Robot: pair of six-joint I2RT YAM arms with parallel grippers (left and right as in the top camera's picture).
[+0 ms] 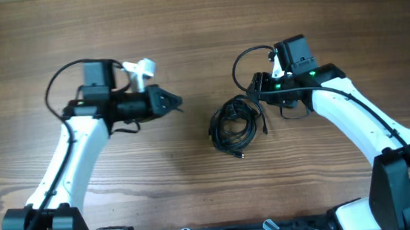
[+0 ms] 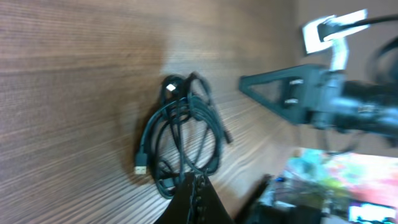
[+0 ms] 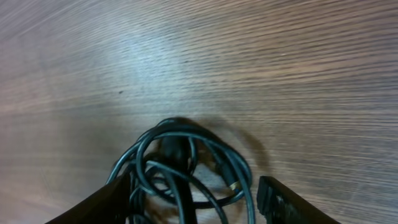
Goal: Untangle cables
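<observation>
The cables (image 1: 234, 125) lie in one tangled bunch in the middle of the table (image 1: 182, 27); the right gripper (image 3: 196, 182) has its fingers apart around one end, likely to grab it; the left gripper (image 1: 176, 101) sits near, fingers together, holding nothing.

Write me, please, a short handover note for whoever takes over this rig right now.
Left gripper: shut, empty, clear of the bundle.
Right gripper: open, jaws standing either side of the bundle's near edge, no grip yet.
Cables: one tangled coil lying on the table between the two arms; a silvery plug end sticks out at the rim.
Done: nothing separated so far.
Left: probably close the right gripper on a loop, pin the rest, then draw the cords apart one by one.
</observation>
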